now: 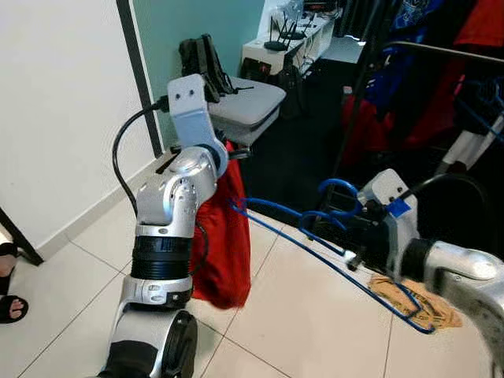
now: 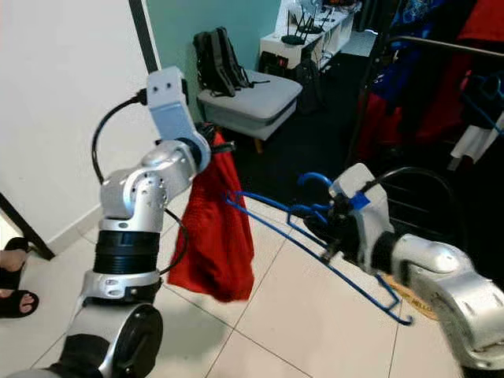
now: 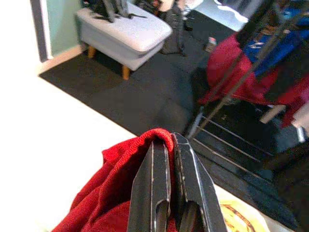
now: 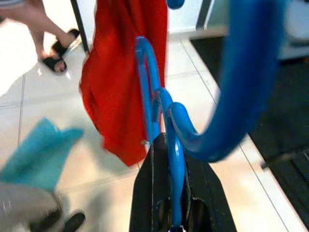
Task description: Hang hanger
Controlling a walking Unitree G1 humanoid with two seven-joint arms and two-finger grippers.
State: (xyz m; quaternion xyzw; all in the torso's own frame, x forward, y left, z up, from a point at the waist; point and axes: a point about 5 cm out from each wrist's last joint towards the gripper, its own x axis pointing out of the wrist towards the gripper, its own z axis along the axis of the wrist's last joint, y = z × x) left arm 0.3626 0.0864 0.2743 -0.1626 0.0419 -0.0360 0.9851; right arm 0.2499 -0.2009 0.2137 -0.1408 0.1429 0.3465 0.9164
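Observation:
A red garment (image 1: 224,236) hangs down over the tiled floor, pinched at its top edge by my left gripper (image 3: 168,145), which is shut on the cloth (image 3: 108,193). A blue hanger (image 1: 331,252) is held out to the right of it, one end just in front of the garment's side. My right gripper (image 4: 170,145) is shut on the hanger (image 4: 164,111) near its curved hook (image 2: 315,179). A clothes rack (image 1: 441,51) with red and blue clothes stands at the far right.
A grey padded bench (image 1: 244,106) with a black backpack (image 1: 203,59) stands by the teal wall. A person's sandalled feet (image 1: 9,299) are at the far left. A yellowish mat (image 1: 413,299) lies under the right arm. A dark carpet (image 1: 291,157) covers the floor beyond.

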